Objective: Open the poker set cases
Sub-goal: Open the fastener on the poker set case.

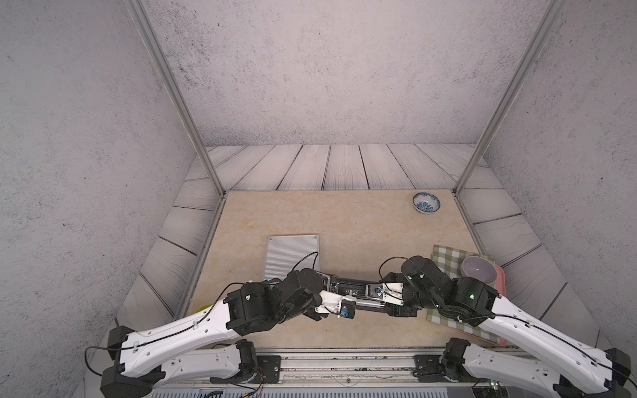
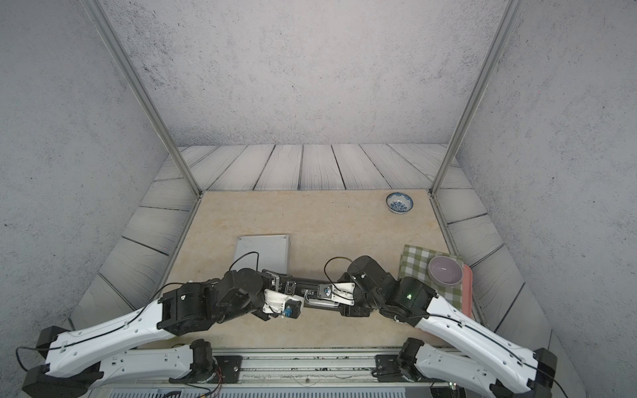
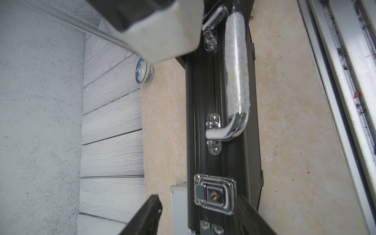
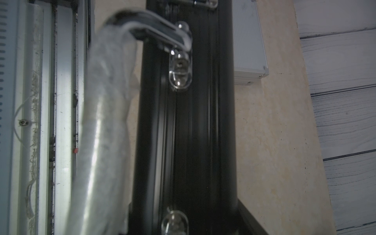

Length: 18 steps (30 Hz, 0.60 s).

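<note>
The black poker set case (image 1: 351,286) (image 2: 300,286) stands on its long edge, with its handle side up, between my two grippers. The silver case (image 1: 293,255) (image 2: 262,251) lies flat and shut just behind it. My left gripper (image 3: 197,196) is open around the closed chrome latch (image 3: 213,193). One of its fingers (image 3: 150,213) stands clear of the case over the table, and the other overlaps the case's edge. My right gripper (image 4: 184,201) spans the black case (image 4: 193,132) near its tape-wrapped handle (image 3: 237,67). One finger (image 4: 250,219) lies against the case's side.
A blue-and-white bowl (image 1: 426,202) sits at the back right. A green checked cloth (image 1: 448,258), a lilac bowl (image 1: 479,269) and a pink tray (image 1: 501,286) lie at the right, next to the right arm. The metal rail (image 1: 344,361) runs along the front edge.
</note>
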Motion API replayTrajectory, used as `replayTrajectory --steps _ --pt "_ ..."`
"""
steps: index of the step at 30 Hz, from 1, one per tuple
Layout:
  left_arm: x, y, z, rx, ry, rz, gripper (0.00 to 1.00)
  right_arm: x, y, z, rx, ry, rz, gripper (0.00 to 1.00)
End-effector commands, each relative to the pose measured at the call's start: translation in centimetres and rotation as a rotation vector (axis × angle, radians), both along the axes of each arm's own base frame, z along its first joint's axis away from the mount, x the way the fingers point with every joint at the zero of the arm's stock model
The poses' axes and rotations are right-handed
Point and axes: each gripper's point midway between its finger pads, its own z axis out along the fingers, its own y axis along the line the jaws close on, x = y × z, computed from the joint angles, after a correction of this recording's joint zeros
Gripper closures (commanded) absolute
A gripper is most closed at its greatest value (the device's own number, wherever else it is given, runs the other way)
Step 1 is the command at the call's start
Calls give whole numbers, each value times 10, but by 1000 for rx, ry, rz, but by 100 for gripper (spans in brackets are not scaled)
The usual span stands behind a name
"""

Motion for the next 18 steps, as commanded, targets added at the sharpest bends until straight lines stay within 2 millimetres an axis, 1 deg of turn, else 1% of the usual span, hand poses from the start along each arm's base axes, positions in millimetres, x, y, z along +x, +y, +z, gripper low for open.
replayTrajectory --steps 1,4,9,14,18 --pt "3 -2 -2 11 -26 -1 39 -15 -21 -33 -112 118 -51 85" --pt "2 -2 -6 25 -17 -3 40 -15 -22 -33 -114 119 -54 85" --pt "9 -1 -8 25 -56 23 42 -16 -21 -33 -111 125 -49 85" --pt "12 2 -12 44 -80 27 43 -17 -20 -33 -106 133 -47 85" --pt "16 2 -13 23 -111 44 44 -20 -18 -33 -102 152 -36 86"
